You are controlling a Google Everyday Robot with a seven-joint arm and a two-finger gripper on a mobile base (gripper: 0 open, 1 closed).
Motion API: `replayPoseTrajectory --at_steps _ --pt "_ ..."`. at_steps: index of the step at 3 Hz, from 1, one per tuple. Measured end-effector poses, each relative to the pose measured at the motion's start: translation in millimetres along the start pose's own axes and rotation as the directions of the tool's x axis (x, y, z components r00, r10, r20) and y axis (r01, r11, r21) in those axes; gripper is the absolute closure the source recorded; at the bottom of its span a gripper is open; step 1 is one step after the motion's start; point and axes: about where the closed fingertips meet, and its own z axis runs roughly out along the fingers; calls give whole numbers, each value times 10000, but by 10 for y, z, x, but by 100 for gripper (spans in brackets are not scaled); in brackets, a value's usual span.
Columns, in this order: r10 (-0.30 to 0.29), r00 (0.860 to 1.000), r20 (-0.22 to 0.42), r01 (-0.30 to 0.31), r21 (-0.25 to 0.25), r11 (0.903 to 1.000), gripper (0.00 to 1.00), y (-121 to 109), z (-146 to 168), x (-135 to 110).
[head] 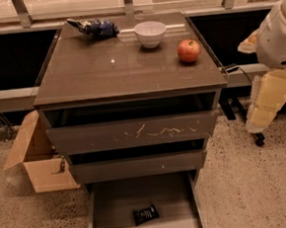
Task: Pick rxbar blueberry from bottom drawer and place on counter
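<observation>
The rxbar blueberry (145, 214), a small dark wrapper with white lettering, lies flat on the grey floor of the open bottom drawer (115, 207), near its middle. The counter (105, 69) is the glossy top of the cabinet. The robot arm (270, 96), white and cream, hangs beside the cabinet's right side at counter-to-drawer height, well apart from the bar. My gripper is in view, open.
On the counter stand a white bowl (150, 33), a red apple (189, 50) and a blue-and-white snack bag (92, 27). The scratched drawer (134, 134) and the one below stick out slightly. An open cardboard box (35, 159) sits on the floor at the left.
</observation>
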Motion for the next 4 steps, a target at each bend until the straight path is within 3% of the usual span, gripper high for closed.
replayPoseTrajectory --at_steps 2,3,4 --pt "-170 9915 1293 319 -1140 9930 0 287 1063 -53" --pt "59 9648 2631 452 -1879 9812 0 574 1844 -67" --pt "481 9356 3498 413 -2436 9690 0 714 2260 -81"
